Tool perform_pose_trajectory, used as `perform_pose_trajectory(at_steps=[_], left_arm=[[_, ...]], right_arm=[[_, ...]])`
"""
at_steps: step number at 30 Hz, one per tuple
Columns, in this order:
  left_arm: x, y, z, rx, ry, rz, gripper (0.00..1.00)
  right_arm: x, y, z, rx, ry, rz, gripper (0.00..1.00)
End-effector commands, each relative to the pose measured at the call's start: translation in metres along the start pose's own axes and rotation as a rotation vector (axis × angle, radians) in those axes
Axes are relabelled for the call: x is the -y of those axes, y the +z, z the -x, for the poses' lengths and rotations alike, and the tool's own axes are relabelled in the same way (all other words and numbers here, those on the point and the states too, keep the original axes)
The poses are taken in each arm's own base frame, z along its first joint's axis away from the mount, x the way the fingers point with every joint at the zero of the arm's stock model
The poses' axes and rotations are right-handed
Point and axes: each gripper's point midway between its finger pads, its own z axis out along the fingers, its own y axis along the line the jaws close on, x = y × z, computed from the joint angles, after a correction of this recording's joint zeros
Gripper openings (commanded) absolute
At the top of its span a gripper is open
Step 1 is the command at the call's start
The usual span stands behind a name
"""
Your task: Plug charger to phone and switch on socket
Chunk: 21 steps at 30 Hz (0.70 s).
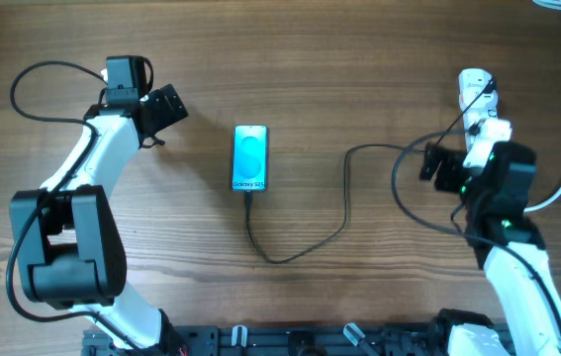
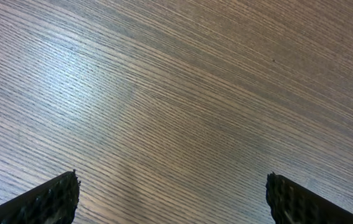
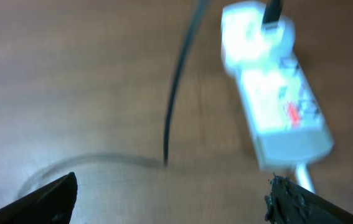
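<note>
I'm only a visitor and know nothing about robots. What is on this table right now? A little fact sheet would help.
phone: lies flat mid-table, screen up, light blue
charger: thin black cable, loops from the phone's bottom edge toward the socket; how well the plug is seated cannot be told
socket: white strip on the right, black plug in it; switch state too blurred to read
left tool: open, over bare wood, holding nothing
right tool: open, close to the socket, holding nothing
table: brown wood grain

One phone (image 1: 250,156), one charger (image 1: 345,198), one socket (image 1: 474,91), two arms (image 1: 92,158) (image 1: 517,282).
</note>
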Motion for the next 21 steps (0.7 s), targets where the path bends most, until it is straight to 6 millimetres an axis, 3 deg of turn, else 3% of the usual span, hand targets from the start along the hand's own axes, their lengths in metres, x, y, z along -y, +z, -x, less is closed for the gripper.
perform_pose_trajectory(at_steps=[1,2,13,21], left_arm=[[0.0,-0.007,0.011,0.034,-0.004,0.002,1.0],[0.0,-0.007,0.011,0.034,-0.004,0.002,1.0],[0.0,-0.007,0.011,0.034,-0.004,0.002,1.0],[0.0,-0.007,0.011,0.034,-0.004,0.002,1.0]], right_arm=[[-0.002,0.004,-0.044,-0.081,-0.007,0.024,1.0],[0.0,0.004,-0.056,-0.099,-0.005,0.017,1.0],[0.003,-0.001,-0.096,0.01,-0.034,0.024,1.0],[0.003,-0.009,-0.101,0.093,-0.043,0.03,1.0]])
